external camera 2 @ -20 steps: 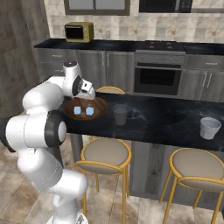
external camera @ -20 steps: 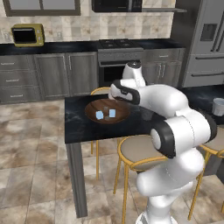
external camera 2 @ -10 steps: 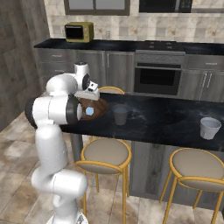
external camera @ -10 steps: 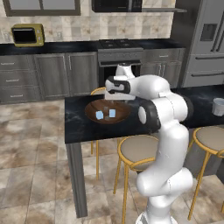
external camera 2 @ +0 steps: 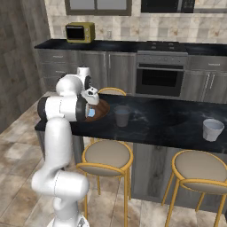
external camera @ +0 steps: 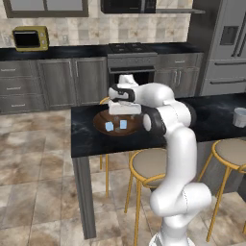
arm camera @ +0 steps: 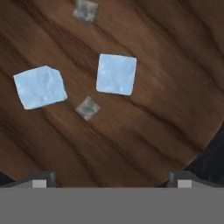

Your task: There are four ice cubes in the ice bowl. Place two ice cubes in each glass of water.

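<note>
Counter (external camera: pixel 211 113) of dark speckled stone across the middle of both base views, on a grey leg at lower left of the left base view. Stools (external camera 2: pixel 107 154) with gold frames and tan seats tucked beneath, lower half of the frame. Oven (external camera 2: pixel 160 80) in the grey cabinets behind, upper centre; yellow microwave (external camera 2: pixel 80 32) at upper left on the back worktop.

Arm (external camera: pixel 173 144), white with dark joints, rising from the bottom of the frame and bent over toward the counter's left end.

Ice bowl (external camera: pixel 103 126), wide and shallow, dark reddish wood, left of centre in the left base view on the counter's near-left part; partly hidden behind the arm in the right base view (external camera 2: pixel 103 109). Wood grain across most of the hand view (arm camera: pixel 166 87), rim curving at lower right against dark counter.

Glasses of water: one (external camera 2: pixel 122 116) near the centre of the right base view, just right of the bowl; the other (external camera 2: pixel 213 129) far right, well apart, also at the right edge of the left base view (external camera: pixel 239 116).

Gripper (external camera: pixel 124 109) directly over the bowl, fingers (arm camera: pixel 40 178) spread to full width at the bottom corners of the hand view, grasping nothing.

Ice cubes: two pale blue, one (arm camera: pixel 116 74) at upper centre, one (arm camera: pixel 40 86) at left, apart, both on the bowl floor; same pair seen in the left base view (external camera: pixel 109 126). Two smaller greyish bits (arm camera: pixel 88 107) nearby, too blurred to identify.
</note>
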Available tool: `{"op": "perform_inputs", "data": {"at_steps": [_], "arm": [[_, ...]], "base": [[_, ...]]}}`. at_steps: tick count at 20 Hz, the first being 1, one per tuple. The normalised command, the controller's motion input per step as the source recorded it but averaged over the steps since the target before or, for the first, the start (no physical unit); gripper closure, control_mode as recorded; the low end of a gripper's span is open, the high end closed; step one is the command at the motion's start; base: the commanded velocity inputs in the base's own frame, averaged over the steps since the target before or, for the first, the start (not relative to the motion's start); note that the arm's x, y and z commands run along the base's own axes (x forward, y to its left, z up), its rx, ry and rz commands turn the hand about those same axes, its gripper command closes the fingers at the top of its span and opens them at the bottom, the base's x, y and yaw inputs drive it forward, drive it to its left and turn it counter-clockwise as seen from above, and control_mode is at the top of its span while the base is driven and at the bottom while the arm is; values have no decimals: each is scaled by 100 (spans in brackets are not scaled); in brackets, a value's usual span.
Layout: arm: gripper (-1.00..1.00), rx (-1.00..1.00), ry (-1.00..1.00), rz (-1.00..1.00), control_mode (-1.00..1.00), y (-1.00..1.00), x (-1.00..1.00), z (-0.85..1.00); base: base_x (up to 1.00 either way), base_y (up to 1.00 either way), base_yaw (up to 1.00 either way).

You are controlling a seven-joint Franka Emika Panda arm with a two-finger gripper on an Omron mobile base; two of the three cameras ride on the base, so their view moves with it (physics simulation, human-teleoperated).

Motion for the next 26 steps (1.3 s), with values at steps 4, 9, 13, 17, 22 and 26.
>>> {"op": "perform_inputs", "data": {"at_steps": [4, 9, 13, 17, 22, 26], "arm": [[-100, -3, 3, 0, -100, -1, 37, -12], [-100, -3, 2, -1, -100, -4, 51, -21], [-100, -2, 6, 0, -100, -4, 23, -43], [-100, 0, 7, 0, -100, 0, 0, -43], [-100, 0, 4, 0, -100, 0, 1, -30], [-100, -4, 0, 0, -100, -8, 25, -14]], "base": [[0, 0, 0], [0, 0, 0], [0, 0, 0], [0, 0, 0], [0, 0, 0], [0, 0, 0]]}}
